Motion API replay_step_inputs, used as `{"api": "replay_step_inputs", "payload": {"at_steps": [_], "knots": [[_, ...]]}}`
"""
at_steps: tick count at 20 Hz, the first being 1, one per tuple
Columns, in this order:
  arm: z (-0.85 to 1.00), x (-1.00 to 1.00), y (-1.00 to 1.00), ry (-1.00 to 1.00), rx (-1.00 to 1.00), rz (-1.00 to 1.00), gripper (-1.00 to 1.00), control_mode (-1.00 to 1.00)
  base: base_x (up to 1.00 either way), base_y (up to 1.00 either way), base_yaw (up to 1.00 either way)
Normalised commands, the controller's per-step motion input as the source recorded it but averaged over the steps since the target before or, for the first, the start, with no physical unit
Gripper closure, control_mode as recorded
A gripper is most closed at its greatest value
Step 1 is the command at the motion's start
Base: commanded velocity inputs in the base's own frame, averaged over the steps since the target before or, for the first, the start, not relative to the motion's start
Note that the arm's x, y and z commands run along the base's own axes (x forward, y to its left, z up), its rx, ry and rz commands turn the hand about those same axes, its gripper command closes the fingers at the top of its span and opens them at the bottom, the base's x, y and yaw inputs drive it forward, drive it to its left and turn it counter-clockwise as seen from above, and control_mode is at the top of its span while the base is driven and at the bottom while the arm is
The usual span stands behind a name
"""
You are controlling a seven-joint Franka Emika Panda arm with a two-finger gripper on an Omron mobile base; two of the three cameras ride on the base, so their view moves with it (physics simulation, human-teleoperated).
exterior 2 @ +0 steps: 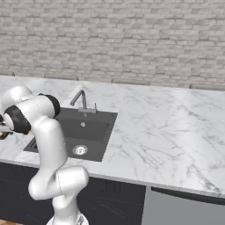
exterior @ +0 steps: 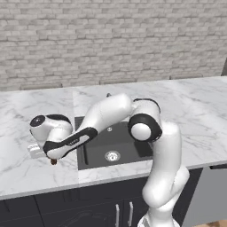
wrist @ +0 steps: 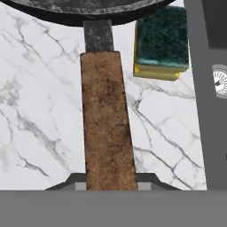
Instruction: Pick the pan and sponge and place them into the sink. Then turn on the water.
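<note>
The pan's reddish-brown wooden handle [wrist: 106, 115] runs up the middle of the hand view to the black pan rim [wrist: 88, 11] at the top. My gripper [wrist: 111, 182] has its two dark fingertips pressed against either side of the handle's near end, shut on it. Beside the handle lies the sponge [wrist: 162, 42], yellow with its green face up, next to the sink edge. From the left base view, my gripper [exterior: 49, 156] hangs low over the counter left of the sink [exterior: 99, 148], with the handle's tip [exterior: 53, 162] showing beneath it. The arm hides the pan's body there.
The dark sink [exterior 2: 90, 129] has a silver drain [exterior 2: 80, 150] and a grey faucet [exterior 2: 81, 99] behind it. White marble counter [exterior 2: 167, 127] stretches wide to the right. A brick wall backs the counter. Dark cabinets sit below.
</note>
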Motion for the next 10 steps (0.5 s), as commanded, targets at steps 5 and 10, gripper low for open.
{"api": "replay_step_inputs", "payload": {"at_steps": [5, 10], "knots": [[0.68, -0.25, -0.45, -0.11, 0.07, 0.00, 1.00, -1.00, 0.00, 0.00, 0.00], [0.39, -0.33, -0.59, -0.05, 0.15, 0.00, 1.00, -1.00, 0.00, 0.00, 0.00]]}}
